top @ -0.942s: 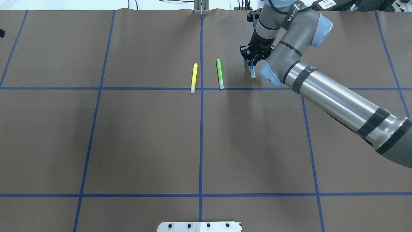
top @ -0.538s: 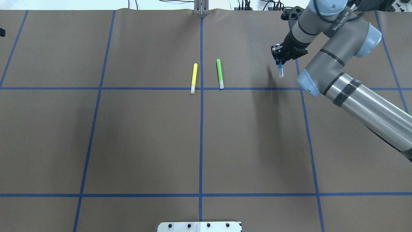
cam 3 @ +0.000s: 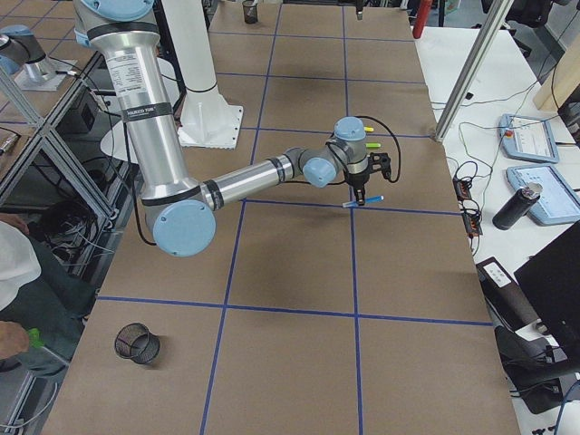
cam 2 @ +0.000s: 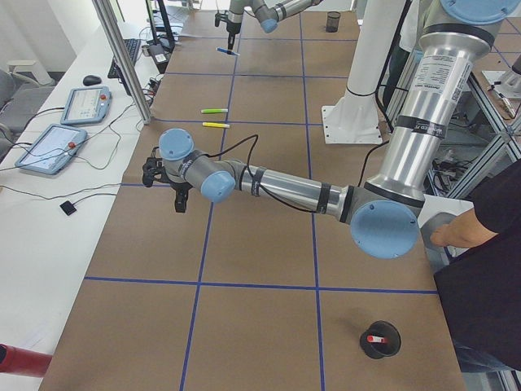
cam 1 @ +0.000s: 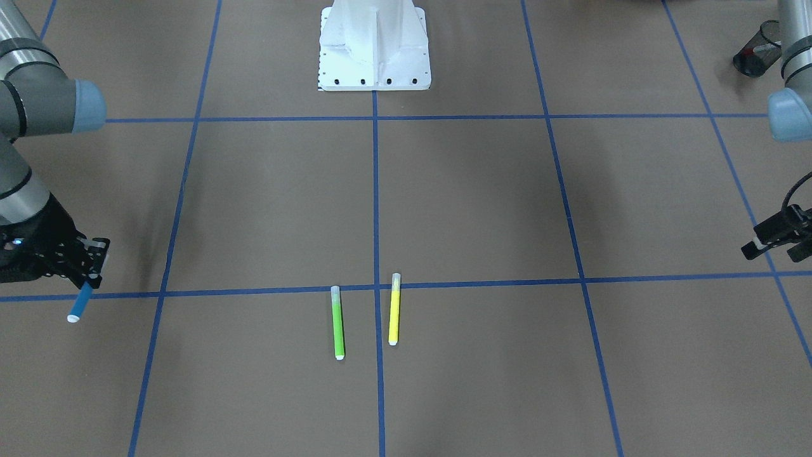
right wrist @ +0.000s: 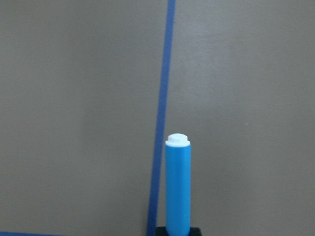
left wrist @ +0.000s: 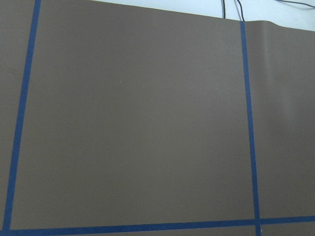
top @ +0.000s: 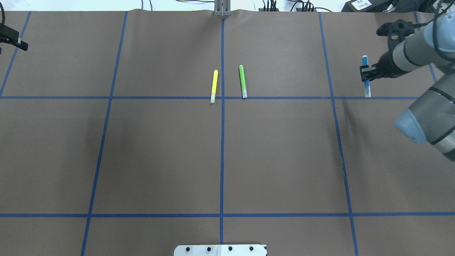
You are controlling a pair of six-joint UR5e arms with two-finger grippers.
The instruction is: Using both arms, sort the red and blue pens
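Observation:
My right gripper (top: 367, 72) is shut on the blue pen (top: 365, 89) and holds it above the table, right of the right grid line. The pen's blue end sticks out beyond the fingers in the right wrist view (right wrist: 178, 187) and the front view (cam 1: 78, 308). The red pen (cam 2: 374, 338) stands in a black mesh cup (cam 2: 380, 349) on the robot's left side. My left gripper (cam 1: 775, 247) hangs over the far left of the table, open with nothing between its fingers. The left wrist view holds mostly brown table and blue tape.
A green pen (top: 242, 81) and a yellow pen (top: 214, 86) lie side by side near the centre line. A second black mesh cup (cam 3: 138, 343) stands on the robot's right side. The white pedestal (cam 1: 374, 44) is at the table's near edge. A person's arm (cam 2: 480, 220) shows beside the table.
My right gripper has carried the blue pen rightwards, from beside the green pen across the right grid line. The left gripper has come further into view at the far left.

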